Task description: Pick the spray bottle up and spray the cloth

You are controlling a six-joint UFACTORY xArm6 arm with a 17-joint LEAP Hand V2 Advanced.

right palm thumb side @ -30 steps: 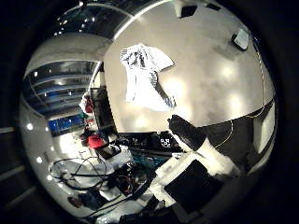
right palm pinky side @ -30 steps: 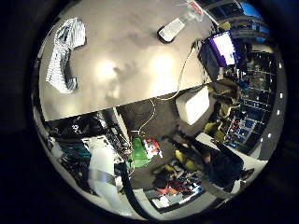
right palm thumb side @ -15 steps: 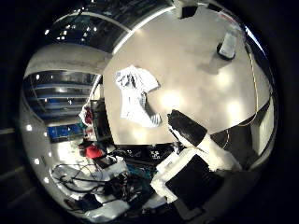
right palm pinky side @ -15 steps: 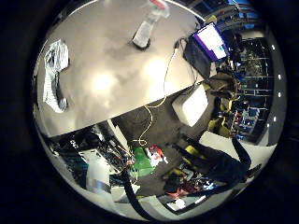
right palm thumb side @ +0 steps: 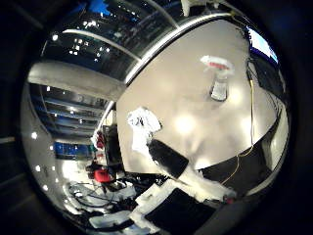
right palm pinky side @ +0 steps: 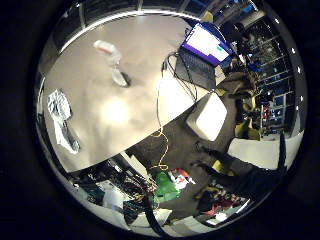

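— Where's the hand right now?

— Up off the table, looking down across it. All I can see of it from the thumb side is a dark fingertip on a white body, reaching out over the near edge of the tabletop. One part like that doesn't tell me whether the fingers are spread, curled or closed, so I cannot tell. It's holding nothing that I can see.

— And what lies closest to it?

— The cloth. It's a crumpled white and grey rag lying flat on the table, just beside that fingertip and near the table's edge.

— The spray bottle?

— The spray bottle is farther out from the hand than the cloth, well apart from both, standing by itself on the bare tabletop. It's upright, long axis straight up from the surface, base on the table and a pale head with some red on it at the top. The head juts sideways off the neck, but I can't make out exactly where the nozzle aims.

— Anything beyond it?

— Past the bottle, at the table's far corner, an open laptop with its screen lit. A white box-like block stands on the floor just off the table's side there.
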